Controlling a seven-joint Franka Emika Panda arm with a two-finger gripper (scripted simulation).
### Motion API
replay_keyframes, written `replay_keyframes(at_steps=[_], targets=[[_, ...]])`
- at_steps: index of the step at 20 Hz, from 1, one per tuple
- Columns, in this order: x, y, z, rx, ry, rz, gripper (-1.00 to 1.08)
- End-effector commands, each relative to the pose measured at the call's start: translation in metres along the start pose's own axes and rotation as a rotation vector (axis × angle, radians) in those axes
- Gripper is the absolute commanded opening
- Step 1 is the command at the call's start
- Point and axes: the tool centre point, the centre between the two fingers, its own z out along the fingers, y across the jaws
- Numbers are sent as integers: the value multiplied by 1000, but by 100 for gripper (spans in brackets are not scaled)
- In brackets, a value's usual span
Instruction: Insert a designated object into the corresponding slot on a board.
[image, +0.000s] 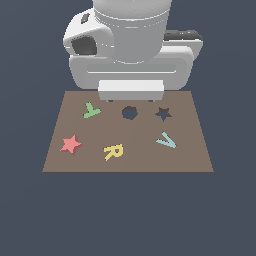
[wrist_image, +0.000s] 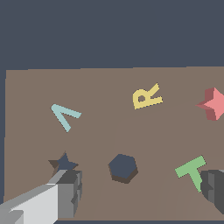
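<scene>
We take the star (image: 70, 144) to be a light, stiff little tile: flat, thin and rigid, unlikely to bend or break, though its smooth sides may slip if we catch only the tips of two points. Our judgement is that the surest hold is across its body, with the fingers closing on two opposite inner notches, and low enough that the thin edge sits well inside the pads.

It lies flat on the board (image: 195, 150), near the corner at the exterior view's lower left, well apart from the star-shaped slot (image: 163, 113), which sits toward the far side at the exterior view's right. The hexagonal hole (image: 129, 113) lies between the slot and the green T (image: 91, 110); the yellow R (image: 113, 151) and a pale blue V (image: 166, 140) sit flush in their own slots in the board.

The gripper (wrist_image: 140, 192) hangs above the far middle of the board (in the exterior view the arm's bulk hides it). In the wrist view its two fingers stand wide apart with nothing between them, one fingertip (wrist_image: 70, 192) just beside the slot, the other beside the T. The star shows only at that picture's edge, well off to the side of the fingers, so we would have to travel across the board before descending.
</scene>
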Motion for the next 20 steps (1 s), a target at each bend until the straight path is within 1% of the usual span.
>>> replay_keyframes(at_steps=[1,6,11,16,20], targets=[[0,0,0,0,0,0,100],[3,2,2,-1,0,20,100],[11,8,9,-3,-1,81,100],[24,19,20,-6,-3,187,100],[37,34,33,-9,-4,307,100]])
